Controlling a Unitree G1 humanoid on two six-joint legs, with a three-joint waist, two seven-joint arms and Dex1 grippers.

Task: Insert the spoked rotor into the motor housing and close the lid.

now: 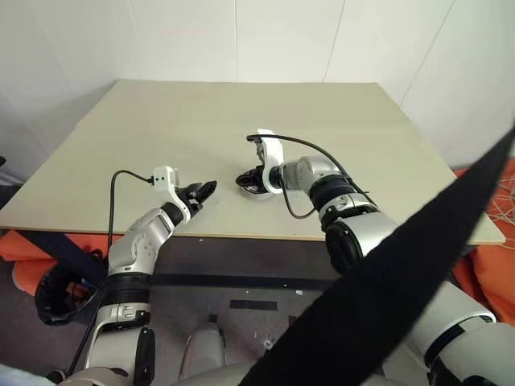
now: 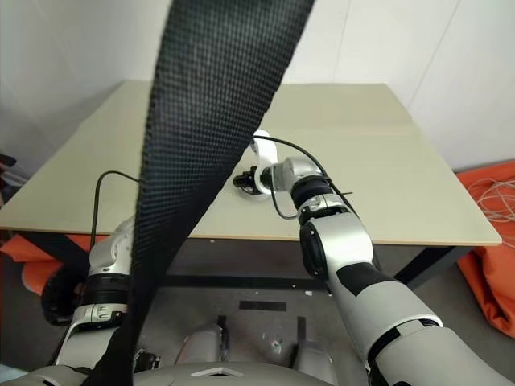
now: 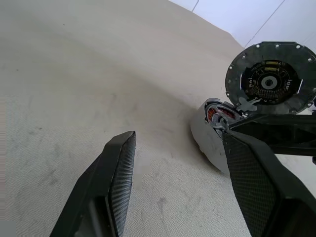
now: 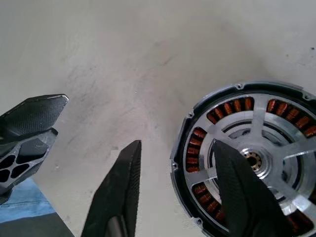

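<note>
I am looking down on a pale table (image 1: 201, 121) with my two arms reaching over its near edge. The motor housing (image 4: 200, 134) is sitting toward the near middle of the table, under my right gripper (image 4: 175, 147). The spoked rotor (image 4: 256, 121) is already lying inside it, its silver spokes crossing the ring of copper windings.

My right fingers are standing apart and gripping nothing. One is hanging over the rotor and the other is outside the housing's rim, with bare table showing between that finger and the rim. My left gripper (image 3: 177, 136) is waiting to the left of the housing, near it but not touching. Its fingers are spread and empty.

A round disc with a dark centre (image 3: 269, 74), which I am taking for the lid, is showing upright just beyond the housing. I cannot tell what is propping it.

I am judging all three parts to be rigid metal, heavy for their size and smooth enough to slip. The lid is probably best pinched across its ribbed edge, well clear of the windings, which look easy to scratch.
</note>
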